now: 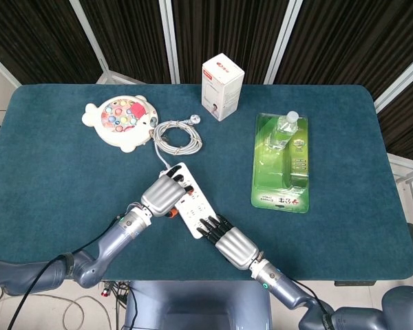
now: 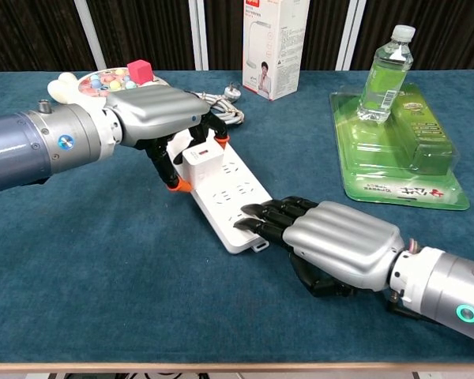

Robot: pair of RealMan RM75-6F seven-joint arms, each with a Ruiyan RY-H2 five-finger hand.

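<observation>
Nearest the robot, the right hand (image 2: 332, 249) lies low over the teal counter (image 1: 62, 179), its dark fingertips (image 2: 257, 217) pressing on the near end of a white power strip (image 2: 233, 197). The fingers lie stretched forward and flat; nothing is clasped in them.

The power strip runs diagonally across the middle of the counter, its near end under those fingertips and its far end toward the left. At that far end the left hand (image 2: 154, 118) arches over a white plug adapter (image 2: 201, 155) seated on the strip, with the orange-tipped fingers (image 2: 172, 183) curled down on both sides of it, gripping it.

Just beyond the left hand, the strip's grey cable (image 1: 177, 137) lies coiled, ending in a plug (image 1: 193, 120). To the far left of the coil sits a white fish-shaped toy (image 1: 120, 120) with coloured pieces on top.

On the right, well apart from both hands, a green plastic blister tray (image 1: 282, 172) lies flat, with a clear water bottle (image 2: 383, 75) standing upright at its far end. At the far edge, near the middle, a white carton (image 1: 221, 86) stands upright.
</observation>
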